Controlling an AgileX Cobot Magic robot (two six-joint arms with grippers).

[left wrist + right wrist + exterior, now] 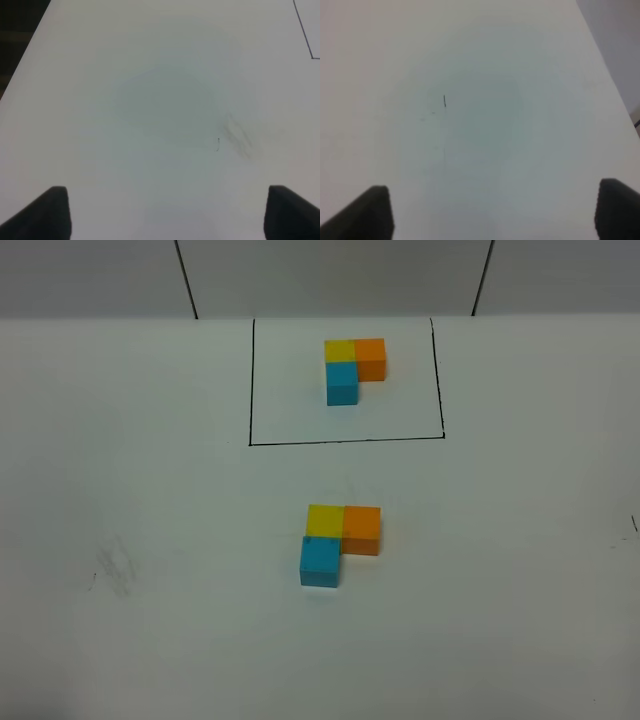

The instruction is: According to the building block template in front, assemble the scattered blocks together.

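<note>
Two sets of three cubes sit on the white table (140,500), the biggest thing in view, which fills the high camera's picture up to a pale back wall (330,275). Drawn on the table toward the back is a thin black rectangle (345,441), and inside it, toward its upper middle, stands the building block template (352,368): a yellow corner cube with an orange cube touching its right side and a blue cube touching its near side, forming an L.

Nearer the camera, well apart from the rectangle and outside it, lie the scattered blocks, now joined in the same L. The yellow block (325,520) is the corner, the orange block (361,529) touches its right side, and the blue block (320,561) touches its near side.

A faint grey smudge (115,568) marks the table to the left of this group.

Neither arm shows in the high view. The left gripper (167,212) hangs above bare table with its dark fingers (42,212) spread wide and nothing between them. The right gripper (492,212) likewise hovers over bare table, jaws apart and empty.
</note>
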